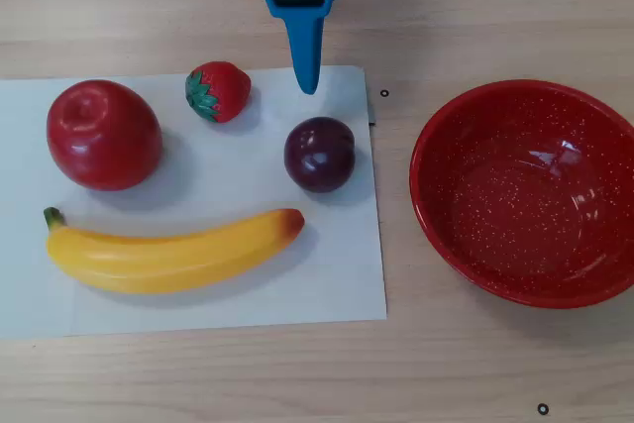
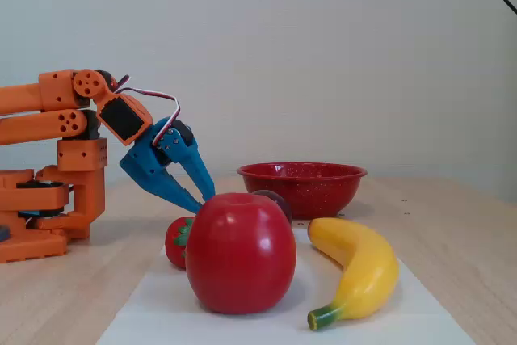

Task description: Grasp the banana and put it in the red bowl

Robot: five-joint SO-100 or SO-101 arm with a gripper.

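Inside red bowl [image 1: 466,245], only bare enamel.

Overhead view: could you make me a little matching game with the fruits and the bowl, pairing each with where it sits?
Things:
1. banana
2. apple
3. plum
4. red bowl

Places in the overhead view:
A. off the white sheet, on bare wood at right
B. left end of the sheet, above the stem
C. just below the blue gripper tip
D. lowest fruit on the sheet

Pairs: 1-D, 2-B, 3-C, 4-A
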